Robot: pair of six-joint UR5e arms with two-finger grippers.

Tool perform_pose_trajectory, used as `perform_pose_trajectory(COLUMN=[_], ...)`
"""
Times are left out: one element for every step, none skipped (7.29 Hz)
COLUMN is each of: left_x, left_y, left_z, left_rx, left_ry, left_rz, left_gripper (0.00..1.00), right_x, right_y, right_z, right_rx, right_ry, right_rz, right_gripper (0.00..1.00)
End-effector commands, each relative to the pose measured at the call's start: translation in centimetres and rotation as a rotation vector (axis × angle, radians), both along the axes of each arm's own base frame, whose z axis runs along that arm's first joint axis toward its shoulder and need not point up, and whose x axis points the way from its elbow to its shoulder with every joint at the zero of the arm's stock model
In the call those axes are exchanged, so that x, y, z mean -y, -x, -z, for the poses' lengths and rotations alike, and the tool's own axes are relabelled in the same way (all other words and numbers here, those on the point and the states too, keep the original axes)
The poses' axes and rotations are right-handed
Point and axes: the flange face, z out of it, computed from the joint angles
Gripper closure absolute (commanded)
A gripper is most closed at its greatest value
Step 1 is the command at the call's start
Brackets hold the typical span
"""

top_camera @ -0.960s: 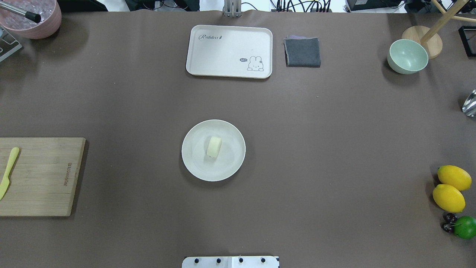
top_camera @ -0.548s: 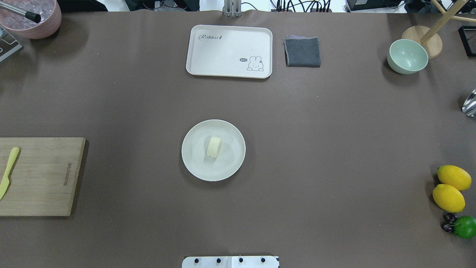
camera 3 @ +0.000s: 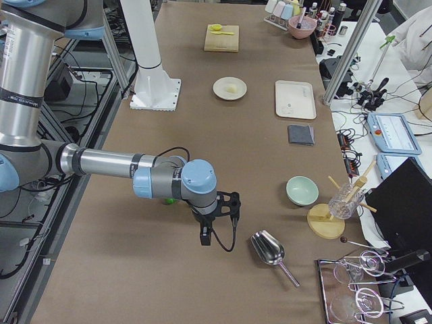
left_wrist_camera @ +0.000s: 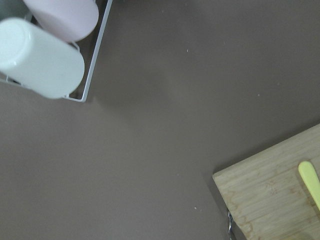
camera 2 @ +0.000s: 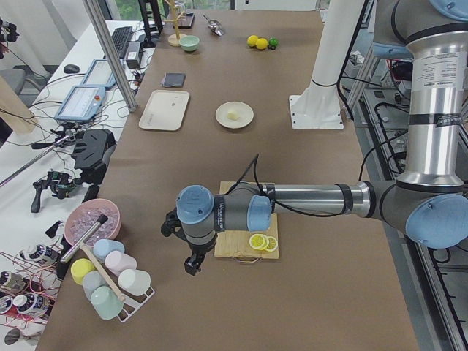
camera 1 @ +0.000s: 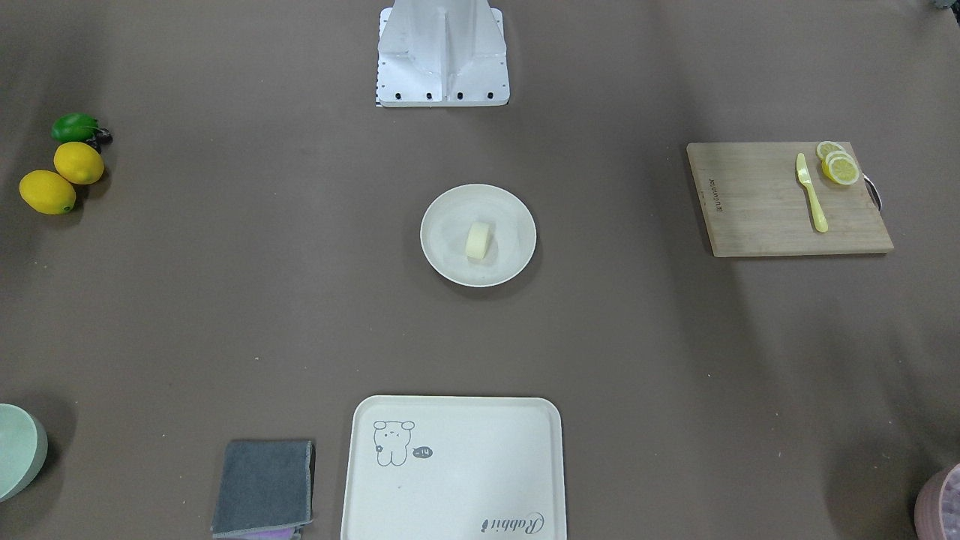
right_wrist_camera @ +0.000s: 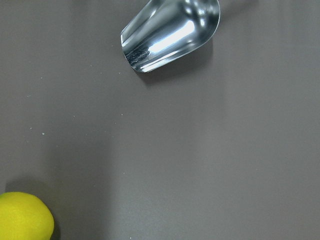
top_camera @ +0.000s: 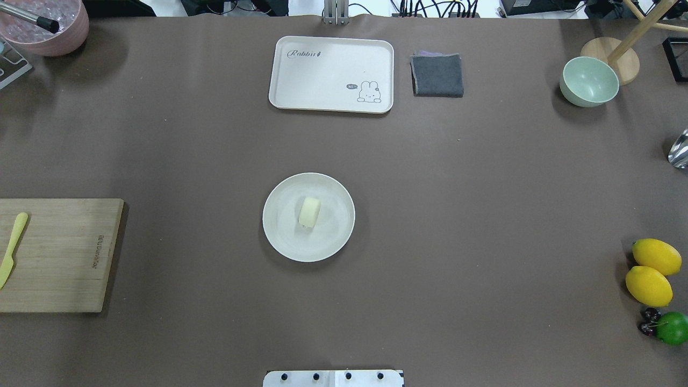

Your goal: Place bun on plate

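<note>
The pale cream bun (top_camera: pixel 309 212) lies on its side near the middle of the round cream-white plate (top_camera: pixel 279 239) at the table's centre; the front-facing view shows the bun (camera 1: pixel 478 240) on the plate (camera 1: pixel 441 255) too. Neither gripper is near it. In the exterior left view my left gripper (camera 2: pixel 191 265) hangs over the table's left end by the cutting board. My right gripper (camera 3: pixel 206 236) shows in the exterior right view, well above the right end near a metal scoop. Both grippers are open.
A cream tray (top_camera: pixel 331 74), a grey cloth (top_camera: pixel 437 74) and a pale green bowl (top_camera: pixel 589 81) stand along the far side. A wooden cutting board (top_camera: pixel 54 255) with a yellow knife (top_camera: pixel 12 248) lies at left. Two lemons (top_camera: pixel 651 271) and a lime (top_camera: pixel 672 328) sit at right.
</note>
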Motion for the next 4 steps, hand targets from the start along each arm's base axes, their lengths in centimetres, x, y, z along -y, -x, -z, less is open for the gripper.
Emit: perform_pose_trajectory(left_x=[-0.8, -1.0, -1.5, -2.2], left_y=[0.2, 0.2, 0.3, 0.3], left_z=[-0.8, -0.7, -1.7, -2.1], left_rx=[0.002, 0.009, 0.031, 0.029], left_ry=[0.116, 0.276, 0.326, 0.332], left_rz=[0.081, 0.215, 0.248, 0.249], left_gripper=[0.02, 0.02, 0.02, 0.02], right_x=[-0.1, -0.1, -0.1, -0.1], right_y=[0.0, 0.0, 0.0, 0.0], right_z=[0.0, 0.0, 0.0, 0.0], right_rx=[0.001, 0.001, 0.001, 0.001], right_ry=[0.001, 0.001, 0.001, 0.001], right_rz=[0.000, 0.000, 0.000, 0.000], right_gripper=[0.00, 0.00, 0.00, 0.00])
